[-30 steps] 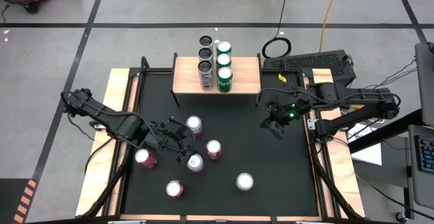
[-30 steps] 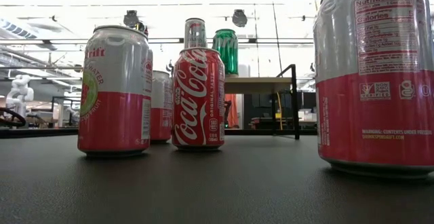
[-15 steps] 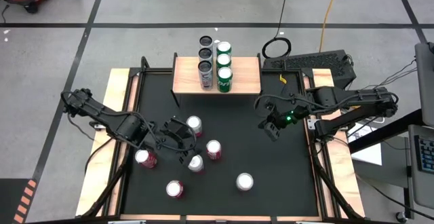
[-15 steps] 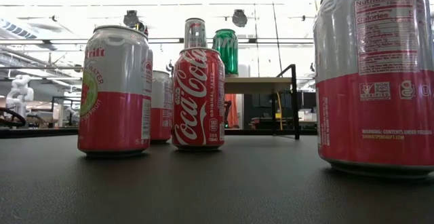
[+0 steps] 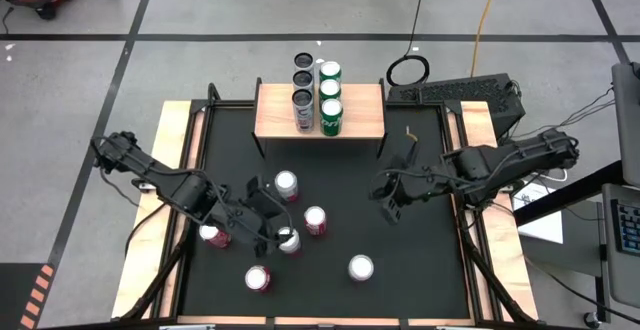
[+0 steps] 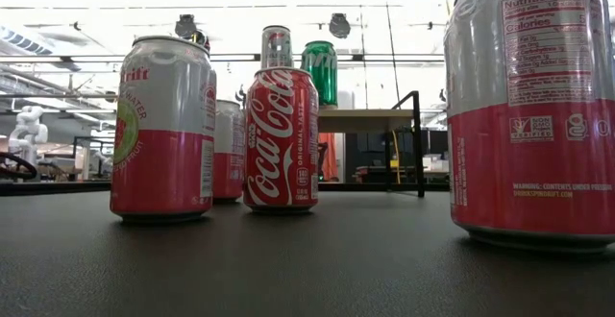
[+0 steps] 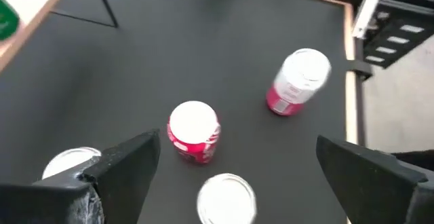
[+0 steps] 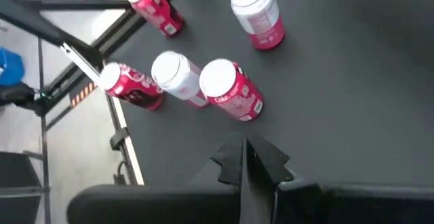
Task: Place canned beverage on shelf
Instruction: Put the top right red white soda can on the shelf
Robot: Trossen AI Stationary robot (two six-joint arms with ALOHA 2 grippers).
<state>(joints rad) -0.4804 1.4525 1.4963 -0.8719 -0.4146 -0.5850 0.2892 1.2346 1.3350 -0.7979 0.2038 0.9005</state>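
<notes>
The shelf [image 5: 355,112] stands at the table's far edge, its light-wood board on thin black legs [image 6: 415,144], and holds a row of dark cans [image 5: 302,80] and a row of green cans [image 5: 330,90]. Several red-and-white cans stand upright on the black mat. My left gripper [image 5: 272,220] hovers open among them. A white-topped can [image 7: 227,197] shows between its fingers, and a red Coke can [image 7: 193,130] stands just beyond. My right gripper [image 5: 388,208] hangs shut above the mat right of centre [image 8: 247,153], with nothing in it.
More loose cans stand near the left edge [image 5: 212,233] and toward the near edge [image 5: 258,278], [image 5: 361,268]. One stands farther back [image 5: 286,183]. Wooden strips [image 5: 172,170] line the table's sides. Bare mat lies between the shelf and the cans.
My right gripper, still shut, has swung toward the table's near edge and its middle, closer to the loose cans. My left gripper has rolled about its own line over the cans and stayed open. No can has moved.
</notes>
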